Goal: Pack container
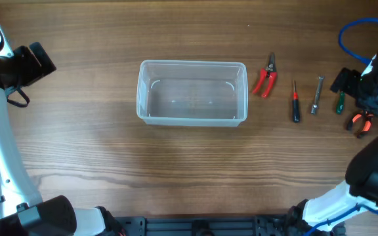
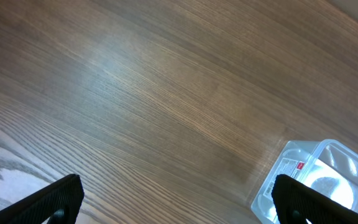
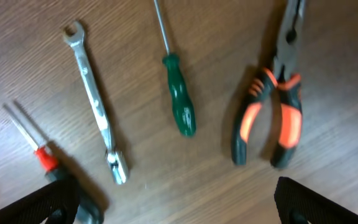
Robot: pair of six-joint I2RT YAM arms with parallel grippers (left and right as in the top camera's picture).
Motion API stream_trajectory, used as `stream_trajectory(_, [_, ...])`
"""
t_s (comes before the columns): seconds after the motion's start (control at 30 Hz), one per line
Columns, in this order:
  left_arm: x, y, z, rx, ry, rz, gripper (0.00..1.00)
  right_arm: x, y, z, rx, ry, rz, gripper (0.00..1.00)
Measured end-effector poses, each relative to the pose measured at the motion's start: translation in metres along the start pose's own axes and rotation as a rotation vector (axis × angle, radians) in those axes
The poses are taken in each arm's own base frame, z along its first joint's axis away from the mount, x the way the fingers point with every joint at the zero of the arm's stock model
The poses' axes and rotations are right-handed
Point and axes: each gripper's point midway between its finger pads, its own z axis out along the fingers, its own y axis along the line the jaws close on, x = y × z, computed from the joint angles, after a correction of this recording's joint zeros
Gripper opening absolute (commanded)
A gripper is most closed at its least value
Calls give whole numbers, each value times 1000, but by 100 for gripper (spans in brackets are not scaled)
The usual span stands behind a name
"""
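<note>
Nearby, red cutters (image 1: 265,78) beside container (image 1: 192,63).

Laid flat on wooden table (image 3: 229,37), ahead of right gripper (image 3: 179,211), left to right: red-and-black screwdriver (image 3: 42,158), wrench (image 3: 96,102), green screwdriver (image 3: 179,102), orange-and-black pliers (image 3: 272,118). Farther left, set apart: red-handled cutters (image 1: 265,77).

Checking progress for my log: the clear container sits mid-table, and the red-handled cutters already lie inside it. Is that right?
Not quite. The overhead view shows the red-handled cutters lying on the table just outside the container, not inside it; the container holds nothing. It does sit mid-table.
</note>
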Motion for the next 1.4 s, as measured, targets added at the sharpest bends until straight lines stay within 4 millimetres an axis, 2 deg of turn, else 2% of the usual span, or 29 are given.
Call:
stream_trajectory(0.33, [5,1,0,-4,18,0,100,-12,8,70,-9,36,-97,100])
stream_trajectory(0.4, [5,1,0,-4,20,-1,100,-13,10,76,-19,36,-105,100])
stream_trajectory(0.57, [5,1,0,-4,21,-1,100,-24,9,80,-48,-5,-97,100])
stream_trajectory(0.73, [5,1,0,-4,22,-1,100,-29,-2,81,-76,-16,-59,100])
stream_trajectory(0.97, [10,2,0,-8,41,-1,100,-20,-4,99,-75,31,-64,100])
stream_trajectory(1.07, [12,2,0,-9,48,-1,100,-20,-3,99,-78,30,-68,99])
stream_trajectory(1.27, [12,2,0,-10,49,-1,100,-18,-4,99,-75,39,-65,71])
stream_trajectory(1.33, [12,2,0,-10,50,-1,100,-16,-4,99,-74,46,-66,66])
stream_trajectory(1.4, [12,2,0,-10,50,-1,100,-16,-4,99,-74,48,-66,49])
